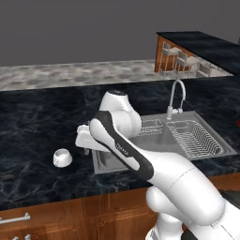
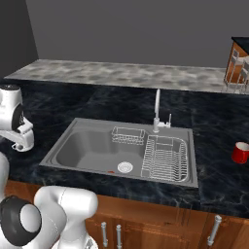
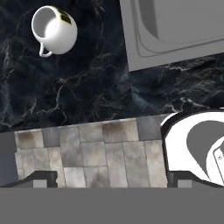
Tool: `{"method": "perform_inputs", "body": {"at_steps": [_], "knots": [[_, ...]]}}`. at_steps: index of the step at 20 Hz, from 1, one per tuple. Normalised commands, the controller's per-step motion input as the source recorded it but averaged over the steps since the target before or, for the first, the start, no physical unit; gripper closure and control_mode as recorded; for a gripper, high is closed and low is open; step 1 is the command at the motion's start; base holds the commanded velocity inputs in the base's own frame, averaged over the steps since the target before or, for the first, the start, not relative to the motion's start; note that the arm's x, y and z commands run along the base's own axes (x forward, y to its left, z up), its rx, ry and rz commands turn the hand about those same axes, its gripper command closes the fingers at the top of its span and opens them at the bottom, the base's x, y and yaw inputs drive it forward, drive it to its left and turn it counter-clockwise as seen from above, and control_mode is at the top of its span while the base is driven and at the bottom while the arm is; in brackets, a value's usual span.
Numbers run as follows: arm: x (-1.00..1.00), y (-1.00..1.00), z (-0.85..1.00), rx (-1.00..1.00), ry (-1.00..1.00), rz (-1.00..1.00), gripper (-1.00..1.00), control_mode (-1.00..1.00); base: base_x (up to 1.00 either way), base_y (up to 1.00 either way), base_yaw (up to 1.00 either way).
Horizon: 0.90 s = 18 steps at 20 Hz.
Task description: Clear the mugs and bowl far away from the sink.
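Note:
The white mug (image 1: 62, 158) stands on the dark marble counter left of the sink (image 1: 205, 156), handle and dark mark visible in the hand view (image 3: 54, 29). My gripper (image 1: 86, 150) hangs open and empty above the counter between that mug and the sink's left rim, a little apart from the mug; its fingertips (image 3: 43, 179) stand wide. The gripper (image 2: 20, 145) sits at the far left in the right base view. The red mug (image 2: 240, 152) stands on the counter right of the sink (image 2: 63, 142). The bowl is out of view.
A tall curved faucet (image 2: 157, 109) rises behind the basin, with wire dish racks (image 2: 165, 158) inside it. The counter's front edge runs just below the gripper, with tiled floor (image 3: 92, 153) beyond it. Chairs (image 1: 180, 61) stand at the far right.

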Motion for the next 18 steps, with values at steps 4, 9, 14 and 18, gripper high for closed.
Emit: {"method": "perform_inputs", "body": {"at_steps": [4,9,14,18], "knots": [[0.0,0.44,-0.12,-0.13,0.01,-0.04,-1.0,-1.0,0.0,0.0,0.0],[0.0,0.38,-0.11,-0.06,0.0,-0.03,-1.0,-1.0,0.0,0.0,0.0],[0.0,0.18,-0.08,-0.01,0.0,-0.01,-1.0,-1.0,0.0,0.0,0.0],[0.0,0.01,-0.07,0.0,-0.01,-0.05,-1.0,-1.0,0.0,0.0,0.0]]}}
